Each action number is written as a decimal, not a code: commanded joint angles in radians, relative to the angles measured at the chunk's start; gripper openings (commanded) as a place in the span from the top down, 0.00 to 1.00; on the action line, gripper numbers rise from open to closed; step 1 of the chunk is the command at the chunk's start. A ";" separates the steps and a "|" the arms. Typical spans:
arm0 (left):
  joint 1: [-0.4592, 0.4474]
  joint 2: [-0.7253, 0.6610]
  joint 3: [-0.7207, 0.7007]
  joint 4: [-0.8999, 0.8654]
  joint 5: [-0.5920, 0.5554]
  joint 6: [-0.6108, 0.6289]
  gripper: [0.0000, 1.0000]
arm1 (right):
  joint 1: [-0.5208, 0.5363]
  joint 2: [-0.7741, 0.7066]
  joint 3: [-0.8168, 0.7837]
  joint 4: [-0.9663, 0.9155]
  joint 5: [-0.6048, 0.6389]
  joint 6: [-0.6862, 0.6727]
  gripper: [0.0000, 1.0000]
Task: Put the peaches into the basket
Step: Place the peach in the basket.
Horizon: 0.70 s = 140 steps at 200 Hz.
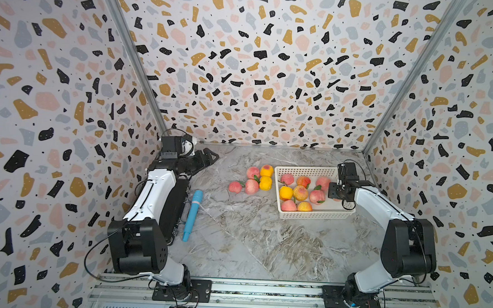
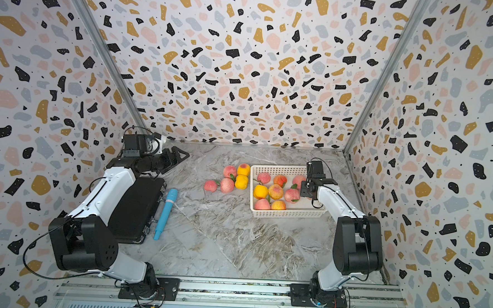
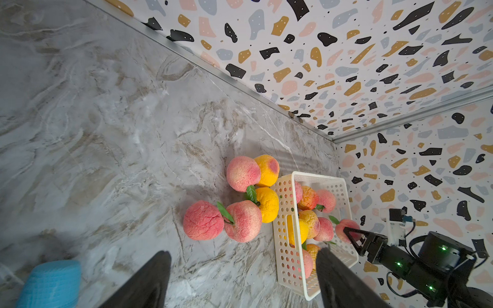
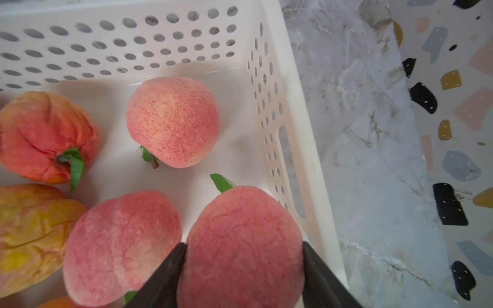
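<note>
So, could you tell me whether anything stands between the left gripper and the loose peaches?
Nothing visible does. Only bare table lies between the open left gripper and the five loose peaches beside the basket.

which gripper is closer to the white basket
Right. The right gripper is over the basket, shut on a peach; the left gripper, open, sits beyond the loose peaches, away from it.

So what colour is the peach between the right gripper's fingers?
The peach is pink-red, shown best in the right wrist view.
</note>
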 commanded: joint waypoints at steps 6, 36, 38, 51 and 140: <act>0.003 0.002 -0.018 0.046 0.022 -0.004 0.14 | -0.003 0.066 0.066 0.046 -0.009 -0.002 0.40; 0.003 0.005 -0.014 0.045 0.022 -0.004 0.14 | -0.009 0.126 0.122 0.063 0.006 -0.024 0.40; 0.003 0.005 -0.015 0.045 0.022 -0.003 0.14 | -0.009 0.130 0.125 0.064 0.008 -0.026 0.40; 0.003 0.005 -0.016 0.045 0.021 -0.003 0.14 | -0.010 0.151 0.147 0.063 0.023 -0.036 0.40; 0.004 0.007 -0.014 0.042 0.022 -0.003 0.14 | -0.014 0.262 0.257 0.115 0.033 -0.085 0.40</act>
